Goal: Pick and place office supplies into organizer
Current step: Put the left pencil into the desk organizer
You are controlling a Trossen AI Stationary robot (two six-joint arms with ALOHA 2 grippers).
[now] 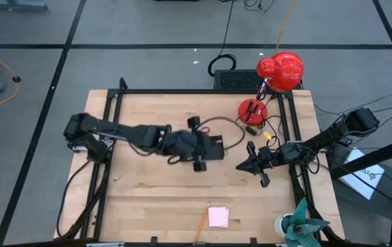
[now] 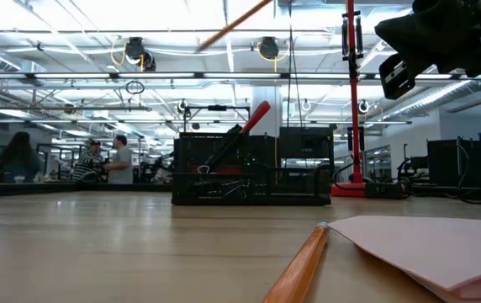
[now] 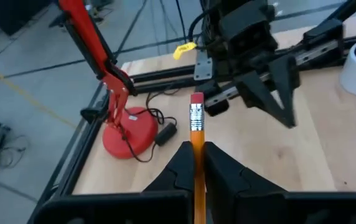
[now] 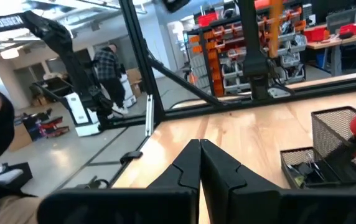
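My left gripper (image 3: 198, 149) hovers above the black mesh organizer (image 2: 253, 181), shut on an orange pencil (image 3: 196, 124) that shows slanted in the air in the low view (image 2: 232, 23). Red-handled scissors (image 2: 242, 133) stick up out of the organizer. My right gripper (image 4: 200, 146) is shut and holds nothing, just right of the organizer (image 4: 337, 140) and off the table. A second orange pencil (image 1: 201, 225) and the pale pink sticky-note pad (image 1: 218, 217) lie flat near the table's near edge. My left gripper pinches the orange pencil's shaft (image 3: 198, 163) between its two fingers, the pencil running along them. The eraser end (image 3: 196, 99) sticks out past the fingertips. The pencil is lifted clear, above the organizer.
A red lamp stands with its round base (image 1: 253, 110) at the far right of the table and its head (image 1: 282, 71) beyond the edge. A green plant-like object (image 1: 302, 223) sits at the near right corner. Bare wood lies left of the organizer. People stand far behind.
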